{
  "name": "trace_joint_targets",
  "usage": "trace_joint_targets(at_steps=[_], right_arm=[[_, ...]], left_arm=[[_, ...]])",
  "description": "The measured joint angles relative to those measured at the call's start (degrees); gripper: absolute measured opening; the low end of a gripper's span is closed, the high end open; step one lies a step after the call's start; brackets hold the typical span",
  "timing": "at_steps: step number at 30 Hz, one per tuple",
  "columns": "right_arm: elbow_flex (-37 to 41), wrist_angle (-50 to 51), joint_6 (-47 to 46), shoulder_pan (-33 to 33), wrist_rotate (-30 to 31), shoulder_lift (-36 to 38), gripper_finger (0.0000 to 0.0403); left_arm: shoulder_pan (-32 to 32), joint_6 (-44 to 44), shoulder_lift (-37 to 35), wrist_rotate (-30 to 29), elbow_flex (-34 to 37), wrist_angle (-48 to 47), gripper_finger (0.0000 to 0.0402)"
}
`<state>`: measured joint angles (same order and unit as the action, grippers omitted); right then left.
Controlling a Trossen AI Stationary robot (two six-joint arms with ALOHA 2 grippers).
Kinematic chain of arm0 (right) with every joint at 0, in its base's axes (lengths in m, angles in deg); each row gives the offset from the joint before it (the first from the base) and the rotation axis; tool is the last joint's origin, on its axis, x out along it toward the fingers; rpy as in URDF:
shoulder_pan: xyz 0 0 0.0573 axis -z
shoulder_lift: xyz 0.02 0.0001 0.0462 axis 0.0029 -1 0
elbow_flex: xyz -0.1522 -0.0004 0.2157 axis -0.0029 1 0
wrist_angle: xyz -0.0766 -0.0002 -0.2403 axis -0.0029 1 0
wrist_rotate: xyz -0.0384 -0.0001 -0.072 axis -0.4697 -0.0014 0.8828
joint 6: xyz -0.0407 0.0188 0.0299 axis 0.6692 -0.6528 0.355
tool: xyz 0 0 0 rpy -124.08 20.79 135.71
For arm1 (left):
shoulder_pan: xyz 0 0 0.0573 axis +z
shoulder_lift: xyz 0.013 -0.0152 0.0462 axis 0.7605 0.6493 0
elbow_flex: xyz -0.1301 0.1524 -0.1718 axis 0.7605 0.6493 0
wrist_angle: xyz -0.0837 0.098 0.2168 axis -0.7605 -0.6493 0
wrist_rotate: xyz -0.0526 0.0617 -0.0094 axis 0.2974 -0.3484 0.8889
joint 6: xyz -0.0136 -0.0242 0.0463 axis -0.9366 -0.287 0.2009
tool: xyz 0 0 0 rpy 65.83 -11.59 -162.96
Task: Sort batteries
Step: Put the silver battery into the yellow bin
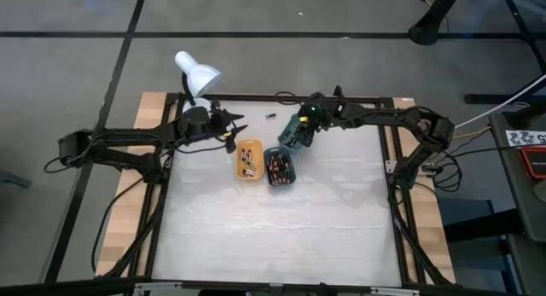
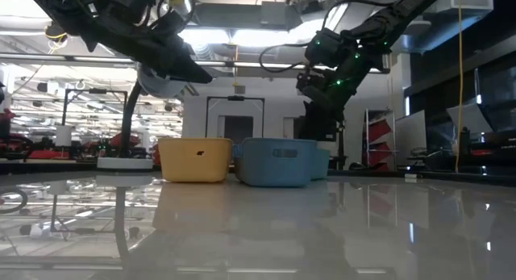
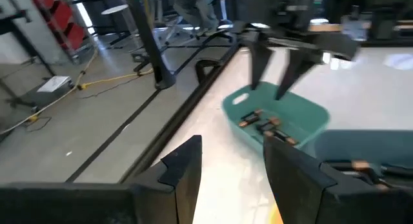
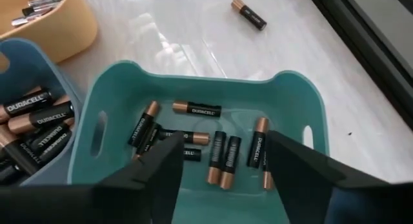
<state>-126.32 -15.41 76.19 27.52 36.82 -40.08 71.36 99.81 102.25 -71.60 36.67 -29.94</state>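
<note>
Three small trays stand together at the table's far middle: orange [image 1: 249,159], dark teal [image 1: 279,169] and green [image 1: 294,139]. Several batteries [image 4: 197,109] lie in the green tray [image 4: 206,88], more batteries [image 4: 35,117] fill the dark teal tray [image 4: 64,95], and some lie in the orange tray [image 4: 58,27]. One loose battery [image 4: 249,13] lies on the table beyond the green tray. My right gripper [image 4: 222,179] hangs open just above the green tray, nothing between its fingers. My left gripper [image 3: 232,175] is open in the air, left of the orange tray.
A white desk lamp [image 1: 198,74] stands at the table's far left corner, close behind my left arm. The black table frame [image 1: 281,98] runs along the far edge, just beyond the loose battery [image 1: 270,116]. The near half of the white tabletop [image 1: 273,236] is open room.
</note>
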Motion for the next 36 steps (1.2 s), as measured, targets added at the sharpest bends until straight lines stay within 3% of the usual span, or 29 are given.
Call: trace_joint_targets(at_steps=[6,9,13,20,36], right_arm=[[0.09,-0.86,0.04,-1.02,2.61,-0.63,0.0222],[0.11,-1.65,-0.1,-2.64,4.77,-2.3,0.0201],[-0.66,-1.78,-0.09,-4.56,5.84,-4.06,0.0137],[-1.05,3.82,-0.17,-4.41,0.86,-4.76,0.0013],[-1.07,26.8,-0.76,-5.48,0.47,-4.08,0.0004]], left_arm=[[3.85,-1.26,0.0,-0.02,0.02,0.2,0.0156],[4.86,-1.16,0.0,-0.02,0.0,0.22,0.0156],[5.83,-0.25,0.0,-0.02,0.02,0.25,0.0156],[6.75,-0.01,0.0,-0.02,0.02,-0.23,0.0156],[6.68,-0.86,0.01,0.0,0.02,-0.37,0.0156]])
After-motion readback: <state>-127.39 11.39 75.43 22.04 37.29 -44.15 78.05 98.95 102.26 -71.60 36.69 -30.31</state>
